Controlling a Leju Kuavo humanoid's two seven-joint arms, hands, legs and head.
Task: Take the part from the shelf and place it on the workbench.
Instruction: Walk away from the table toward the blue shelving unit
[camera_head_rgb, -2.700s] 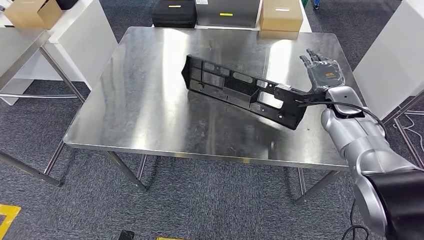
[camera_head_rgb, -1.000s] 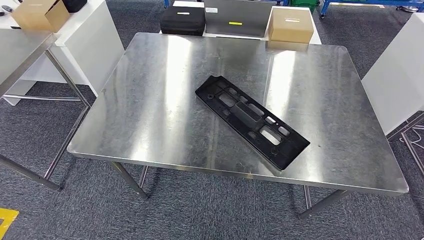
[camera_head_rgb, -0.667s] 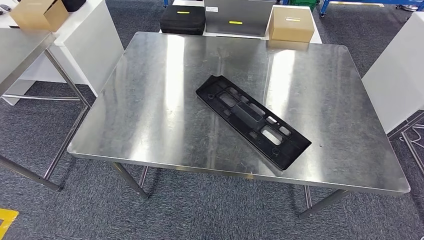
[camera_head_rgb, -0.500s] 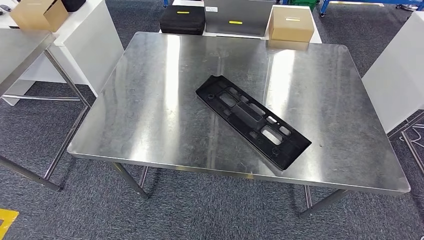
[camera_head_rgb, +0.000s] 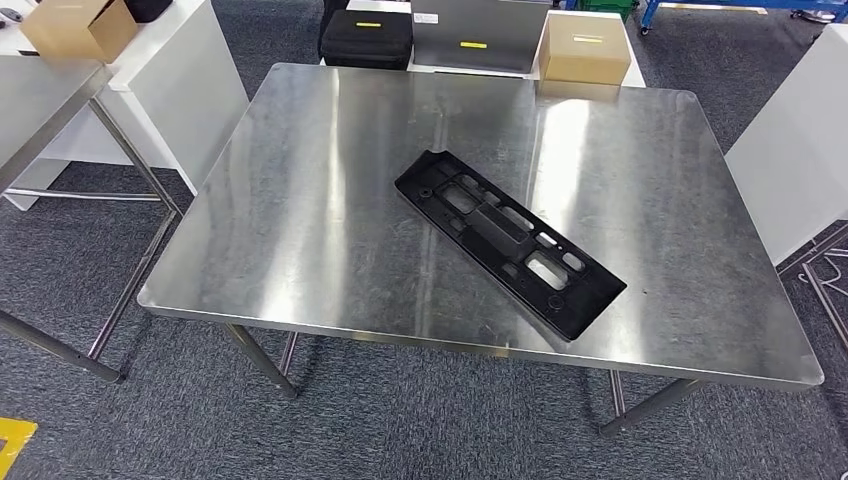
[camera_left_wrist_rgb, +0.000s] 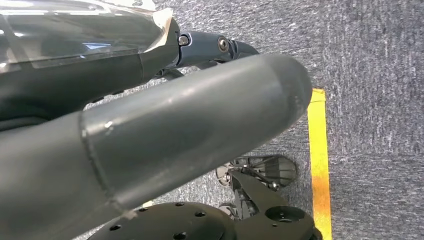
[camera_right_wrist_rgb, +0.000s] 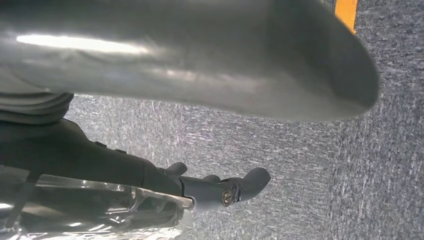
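Note:
The part (camera_head_rgb: 510, 243) is a long black plastic panel with several cut-outs. It lies flat and diagonal on the steel workbench (camera_head_rgb: 300, 230), right of centre, its near end close to the front edge. Nothing touches it. My left hand (camera_left_wrist_rgb: 165, 115) hangs over grey carpet, thumb and dark fingers stretched out, holding nothing. My right hand (camera_right_wrist_rgb: 190, 75) hangs the same way, its fingers extended and apart with nothing in them.
Behind the workbench stand a black case (camera_head_rgb: 365, 38), a grey box (camera_head_rgb: 475, 30) and a cardboard box (camera_head_rgb: 584, 50). White cabinets flank it at left (camera_head_rgb: 170, 60) and right (camera_head_rgb: 790, 170). A second steel table (camera_head_rgb: 35, 100) is at the far left. Yellow tape (camera_left_wrist_rgb: 319, 165) marks the floor.
The part stood on its edge by my right hand 2.7 s ago; it now lies flat, and that arm has left the head view. In the last second only the camera drifts slightly.

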